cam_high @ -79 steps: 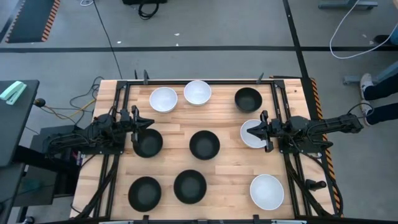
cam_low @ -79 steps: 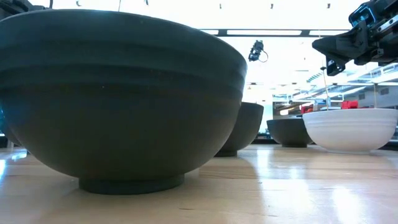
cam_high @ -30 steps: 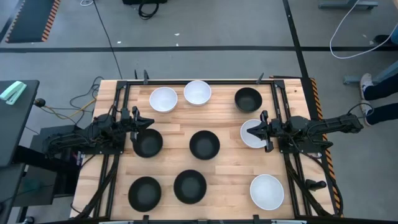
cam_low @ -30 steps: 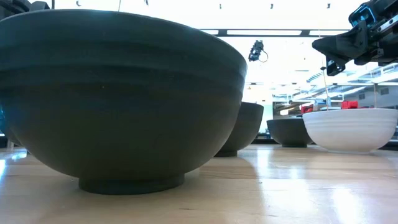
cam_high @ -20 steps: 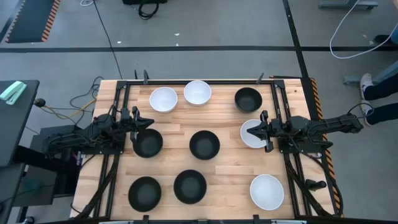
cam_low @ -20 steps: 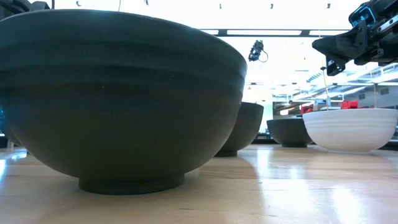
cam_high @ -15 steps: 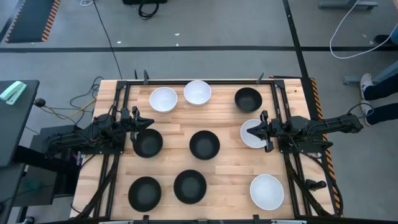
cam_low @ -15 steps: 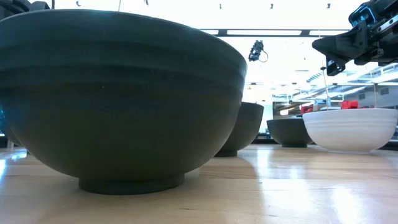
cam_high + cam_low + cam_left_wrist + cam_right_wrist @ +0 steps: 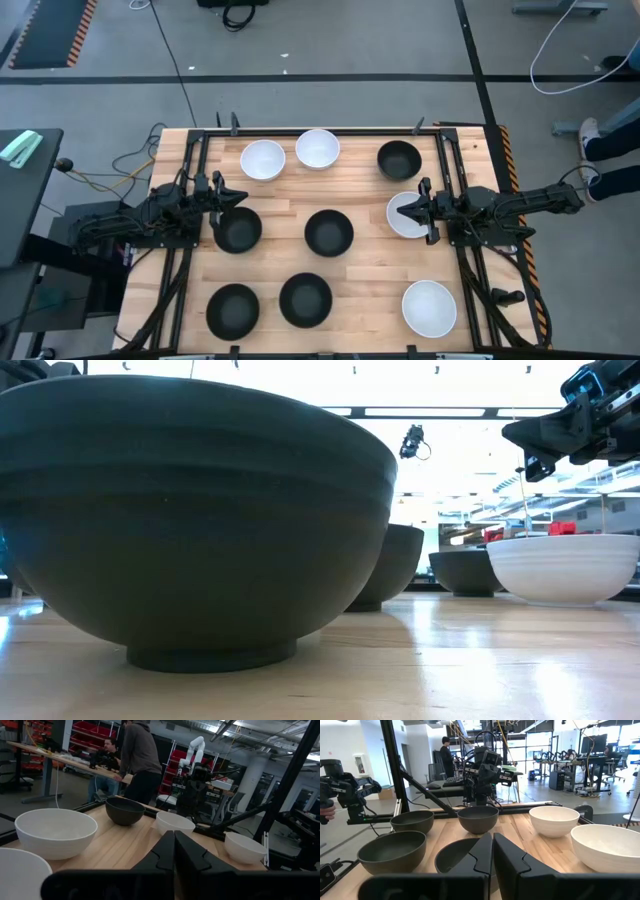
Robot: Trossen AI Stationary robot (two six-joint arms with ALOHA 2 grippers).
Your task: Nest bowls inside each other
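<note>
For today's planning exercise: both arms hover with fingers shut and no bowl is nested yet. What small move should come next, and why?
Probably open the left gripper: its fingers are shut and empty over the black bowl, whose rim they must straddle.

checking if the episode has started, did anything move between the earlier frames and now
Nothing visibly changed. The left gripper sits by a black bowl, the right gripper over a white bowl, both with fingers together and empty. All nine visible bowls lie separate, none nested.
</note>
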